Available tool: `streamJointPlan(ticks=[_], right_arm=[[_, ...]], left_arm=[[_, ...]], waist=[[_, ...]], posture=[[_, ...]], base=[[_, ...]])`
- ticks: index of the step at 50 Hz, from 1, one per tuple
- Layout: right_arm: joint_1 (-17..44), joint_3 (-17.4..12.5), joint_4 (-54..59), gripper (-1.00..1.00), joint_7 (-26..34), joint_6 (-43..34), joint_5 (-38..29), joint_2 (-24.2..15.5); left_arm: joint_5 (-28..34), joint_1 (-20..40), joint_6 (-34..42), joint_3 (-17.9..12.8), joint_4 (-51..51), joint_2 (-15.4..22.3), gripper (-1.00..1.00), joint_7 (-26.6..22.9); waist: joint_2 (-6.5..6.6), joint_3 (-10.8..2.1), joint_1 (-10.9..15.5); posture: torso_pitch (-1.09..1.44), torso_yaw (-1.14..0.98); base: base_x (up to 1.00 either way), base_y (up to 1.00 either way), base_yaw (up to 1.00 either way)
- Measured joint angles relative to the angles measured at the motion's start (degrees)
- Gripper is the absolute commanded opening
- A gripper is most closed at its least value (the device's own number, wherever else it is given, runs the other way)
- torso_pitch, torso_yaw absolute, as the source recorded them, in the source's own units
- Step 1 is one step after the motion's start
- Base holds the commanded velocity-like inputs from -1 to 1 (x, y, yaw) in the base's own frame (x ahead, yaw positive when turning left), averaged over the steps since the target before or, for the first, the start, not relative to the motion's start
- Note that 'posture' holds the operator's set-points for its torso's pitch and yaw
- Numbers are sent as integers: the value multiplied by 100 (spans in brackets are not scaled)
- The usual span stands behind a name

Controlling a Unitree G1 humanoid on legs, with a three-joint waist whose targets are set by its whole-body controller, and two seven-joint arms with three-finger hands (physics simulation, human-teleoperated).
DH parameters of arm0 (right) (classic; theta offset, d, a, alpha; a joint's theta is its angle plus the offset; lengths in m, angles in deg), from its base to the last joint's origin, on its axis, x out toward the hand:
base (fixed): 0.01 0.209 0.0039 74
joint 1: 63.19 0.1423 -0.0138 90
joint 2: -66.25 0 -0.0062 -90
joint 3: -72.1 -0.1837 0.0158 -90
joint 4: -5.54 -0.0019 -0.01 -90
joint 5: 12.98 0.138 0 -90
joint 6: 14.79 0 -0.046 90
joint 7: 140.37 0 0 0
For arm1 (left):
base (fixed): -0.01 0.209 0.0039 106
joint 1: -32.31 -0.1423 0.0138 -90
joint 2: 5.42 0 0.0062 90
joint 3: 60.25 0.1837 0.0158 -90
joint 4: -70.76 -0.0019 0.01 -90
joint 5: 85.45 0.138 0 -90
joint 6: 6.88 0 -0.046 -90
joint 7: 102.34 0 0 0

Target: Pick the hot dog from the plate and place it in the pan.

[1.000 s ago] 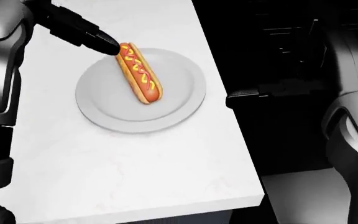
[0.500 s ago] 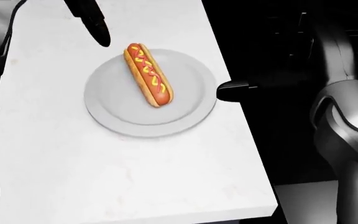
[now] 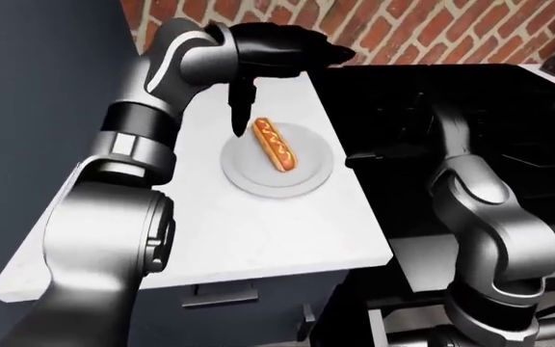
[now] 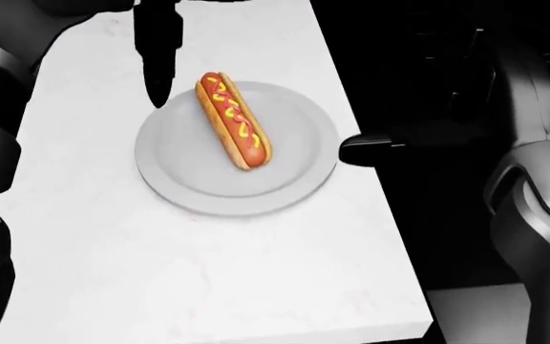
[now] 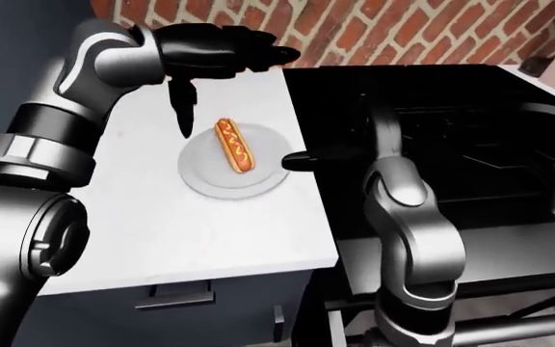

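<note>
Left hand (image 3: 268, 54) raised, fingers (image 3: 240, 108) spread

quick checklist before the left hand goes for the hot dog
1. Hot dog lies whole on the plate: ok.
2. Left hand is open above the plate's upper left, one finger pointing down beside the bun: ok.
3. Fingers straddle the hot dog: not ok, one hangs to its left, the others reach past its far end.
4. Right hand is off the hot dog, at the plate's right rim: ok.
5. Pan located on the black stove: cannot tell, nothing distinct shows.
</note>
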Motion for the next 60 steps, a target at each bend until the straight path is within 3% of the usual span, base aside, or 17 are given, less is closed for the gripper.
streamJointPlan(ticks=[14, 30, 39, 43, 47, 60], right_arm=[[-61, -30, -19, 100, -59, 40, 109, -57], [-51, -19, -45, 100, -115, -4, 168, -73], [-56, -32, -87, 100, -135, -23, 204, -80], [-75, -44, -87, 100, -140, -7, 203, -86], [-80, -47, -118, 100, -146, -32, 222, -88], [-127, -61, -157, 100, -173, -27, 251, -83]], left_arm=[[59, -33, -79, -27, 179, -133, 100, -245], [274, -261, -360, 58, 372, -170, 70, -310], [483, -369, -423, 46, 393, -150, 68, -246], [493, -399, -421, 41, 432, -164, 54, -301], [490, -465, -426, 36, 518, -174, 60, -363], [520, -570, -353, 34, 606, -180, 46, -557]], waist=[[-22, 4, 17], [-24, -9, 16], [-19, -25, 13], [-23, -27, 14], [-18, -29, 11], [-18, -23, 13]], posture=[[0, 0], [0, 0], [0, 0], [0, 0], [0, 0], [0, 0]], base=[[0, 0, 0], [0, 0, 0], [0, 0, 0], [0, 0, 0], [0, 0, 0], [0, 0, 0]])
